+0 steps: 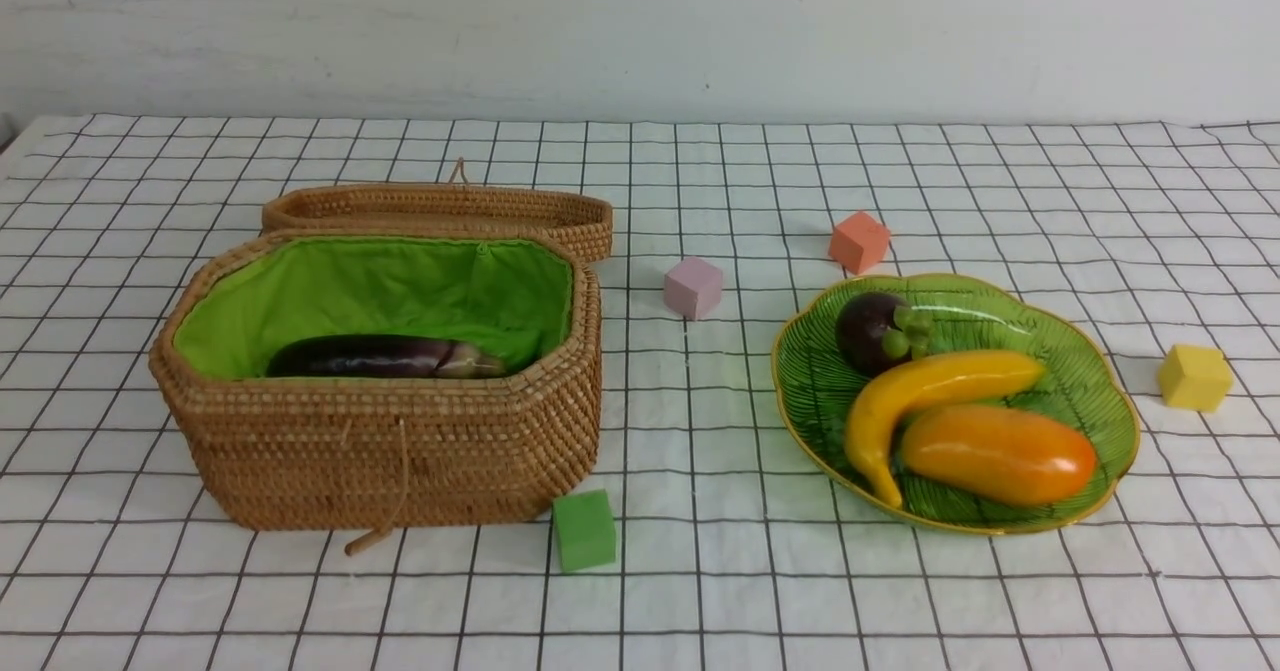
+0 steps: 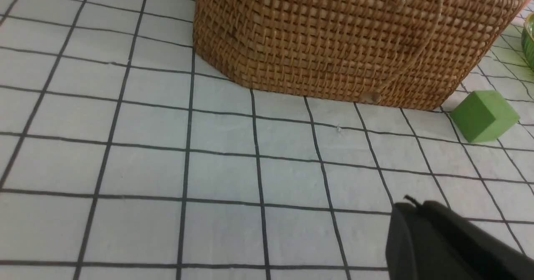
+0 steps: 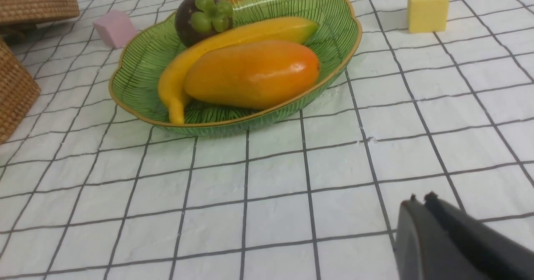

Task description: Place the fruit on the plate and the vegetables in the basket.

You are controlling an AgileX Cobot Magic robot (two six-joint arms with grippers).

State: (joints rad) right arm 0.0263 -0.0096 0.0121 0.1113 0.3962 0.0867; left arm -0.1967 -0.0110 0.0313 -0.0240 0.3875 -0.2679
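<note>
Left gripper (image 2: 411,203) seemingly shut, eggplant (image 1: 385,357) crosswise

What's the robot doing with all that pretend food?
It is sorting it. The banana, mango and mangosteen lie on the green plate. An eggplant lies in the open basket; other vegetables can't be seen from here. Both end effectors, left and right, are shut and empty above the cloth, touching nothing.

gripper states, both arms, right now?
Left gripper: closed, holding nothing, above the cloth near the basket.
Right gripper: closed, holding nothing, above the cloth near the plate.
</note>
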